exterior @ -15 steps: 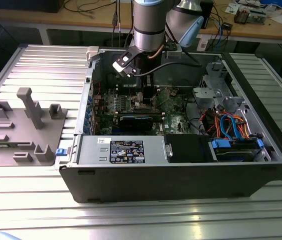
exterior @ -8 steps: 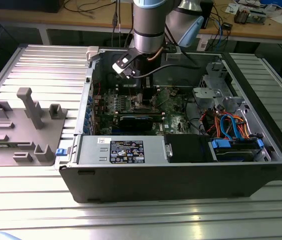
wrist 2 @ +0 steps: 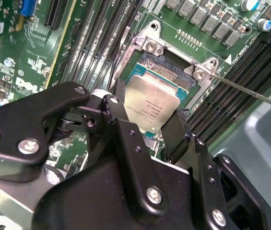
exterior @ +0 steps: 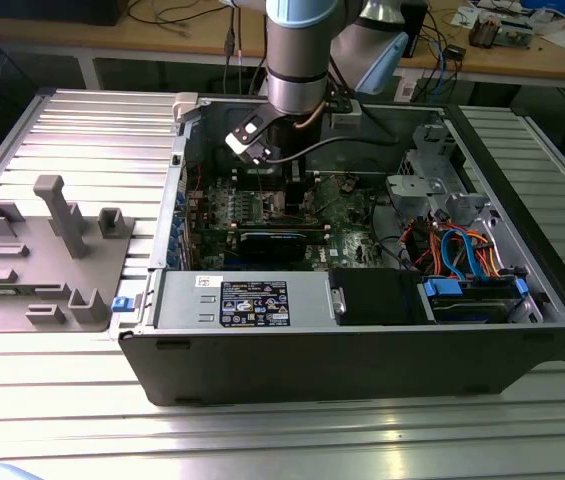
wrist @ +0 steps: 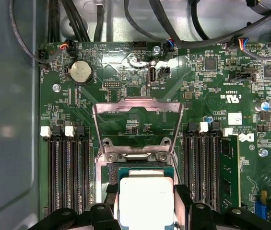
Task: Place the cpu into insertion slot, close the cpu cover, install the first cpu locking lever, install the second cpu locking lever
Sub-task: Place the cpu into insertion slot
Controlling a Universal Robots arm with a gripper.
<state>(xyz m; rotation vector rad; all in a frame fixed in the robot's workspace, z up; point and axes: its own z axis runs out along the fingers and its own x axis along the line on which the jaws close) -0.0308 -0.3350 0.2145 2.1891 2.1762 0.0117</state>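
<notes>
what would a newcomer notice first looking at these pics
The silver cpu draws the eye first, gripped on two sides by the black end effector just over the insertion slot on the green motherboard. The cpu cover stands swung open at the slot's edge in the first wrist view. In the exterior view the arm reaches down into an open computer case lying on a ribbed metal table.

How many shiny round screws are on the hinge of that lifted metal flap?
2: one screw and another at opposite ends of the hinge bar, between the raised cpu cover and the cpu. Others may hide under the jaws.
</notes>
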